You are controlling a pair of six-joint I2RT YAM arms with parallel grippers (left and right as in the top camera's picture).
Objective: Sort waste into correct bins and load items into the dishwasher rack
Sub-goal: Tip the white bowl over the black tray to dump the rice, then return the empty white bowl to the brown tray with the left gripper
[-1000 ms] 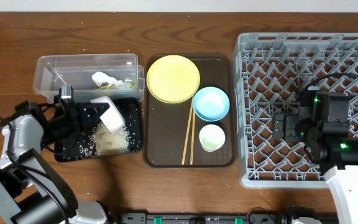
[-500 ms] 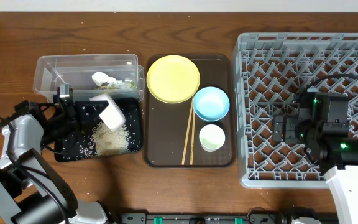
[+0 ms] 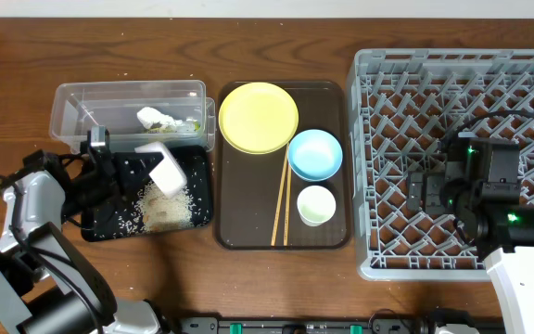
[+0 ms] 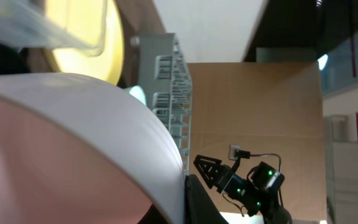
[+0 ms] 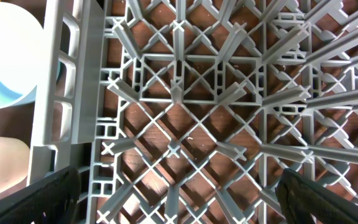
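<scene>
My left gripper (image 3: 130, 173) is shut on the rim of a white bowl (image 3: 163, 171) and holds it tilted over the black tray (image 3: 100, 228). The bowl fills the lower left of the left wrist view (image 4: 73, 124). Loose rice (image 3: 160, 206) lies spread on the black tray under it. The clear tub (image 3: 82, 107) behind holds the white tissue (image 3: 154, 117) and the green-yellow wrapper (image 3: 187, 123). My right gripper (image 3: 425, 190) is open and empty over the grey rack (image 3: 387, 83), its fingers (image 5: 179, 199) spread above the pegs (image 5: 185, 106).
The brown serving tray (image 3: 239, 237) holds the yellow plate (image 3: 258, 116), the light blue bowl (image 3: 314, 153), a small white cup (image 3: 315, 204) and the wooden chopsticks (image 3: 280, 209). The blue bowl (image 5: 5, 81) also shows left of the rack wall in the right wrist view.
</scene>
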